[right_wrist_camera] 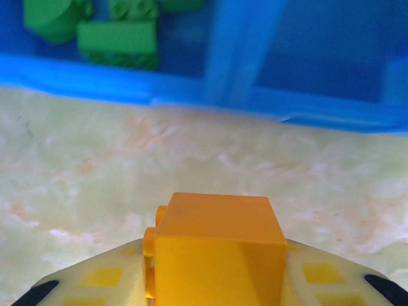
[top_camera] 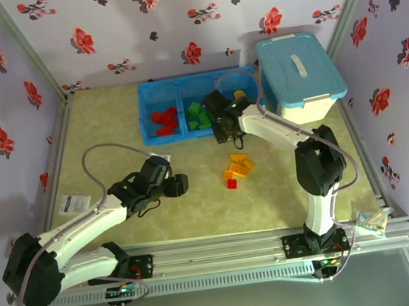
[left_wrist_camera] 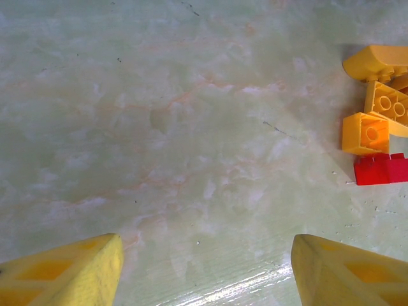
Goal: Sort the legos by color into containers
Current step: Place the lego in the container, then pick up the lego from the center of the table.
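My right gripper (right_wrist_camera: 215, 274) is shut on a yellow-orange lego (right_wrist_camera: 220, 233), held well above the table short of the blue tray's front wall (right_wrist_camera: 191, 89). From above, that gripper (top_camera: 225, 126) sits at the front edge of the containers (top_camera: 159, 137). Red legos (top_camera: 163, 121) lie in the left compartment, green legos (top_camera: 198, 116) in the middle one, and a yellow one (top_camera: 241, 95) in the right one. My left gripper (left_wrist_camera: 207, 268) hangs open over bare table, left of loose yellow legos (left_wrist_camera: 376, 95) and a red lego (left_wrist_camera: 379, 169).
A white bin with a light-blue lid (top_camera: 299, 74) stands right of the tray. The loose pile (top_camera: 238, 167) lies mid-table between the arms. A grey cable loops over the left arm (top_camera: 90, 167). Floral walls close in the table on three sides.
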{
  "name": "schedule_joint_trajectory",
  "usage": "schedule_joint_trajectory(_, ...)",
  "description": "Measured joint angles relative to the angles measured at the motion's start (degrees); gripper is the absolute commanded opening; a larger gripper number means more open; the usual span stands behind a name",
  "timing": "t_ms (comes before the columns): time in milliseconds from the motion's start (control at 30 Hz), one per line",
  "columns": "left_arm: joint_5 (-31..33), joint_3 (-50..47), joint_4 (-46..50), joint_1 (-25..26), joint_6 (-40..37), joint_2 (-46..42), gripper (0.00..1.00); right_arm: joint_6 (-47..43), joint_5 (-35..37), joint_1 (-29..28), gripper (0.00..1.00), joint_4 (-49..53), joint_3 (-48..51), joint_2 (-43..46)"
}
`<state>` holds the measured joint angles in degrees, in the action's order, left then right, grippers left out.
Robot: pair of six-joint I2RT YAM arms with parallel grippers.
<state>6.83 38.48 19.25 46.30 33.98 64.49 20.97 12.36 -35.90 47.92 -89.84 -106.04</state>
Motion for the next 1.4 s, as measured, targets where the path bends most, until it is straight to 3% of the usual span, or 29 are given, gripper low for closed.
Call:
schedule_joint_trajectory(233,0.0,0.0,0.0,0.02,0.0,0.0,0.7,-1.14,-0.98,10.23,0.38,0.26,-3.3,-0.07)
schedule_joint_trajectory(533,0.0,0.0,0.04,0.44,0.0,-0.22,0.7,-2.43,-3.37,13.94,0.39,1.64,-19.43,-12.52)
schedule_joint_trajectory(567,0.0,0.02,0.04,0.5,0.0,-0.42,0.7,-2.45,-3.45,14.23,0.45,1.81,-20.35,-13.68)
schedule_joint_trajectory(633,0.0,0.02,0.04,0.7,0.0,-0.76,0.7,-2.47,-3.61,14.71,0.73,2.6,-21.84,-15.37)
schedule_joint_trajectory(767,-0.02,0.02,0.02,1.66,-0.02,-0.87,0.7,-2.36,-4.0,15.17,0.81,3.19,-22.93,-16.22)
schedule_joint_trajectory(1000,0.0,2.43,0.04,5.46,-0.02,2.69,0.71,-0.85,-4.07,15.13,0.81,-1.42,-11.32,-6.45)
schedule_joint_trajectory(1400,1.16,17.0,-0.35,15.78,2.49,22.36,0.7,1.84,-5.79,15.13,0.81,-10.19,7.78,12.11)
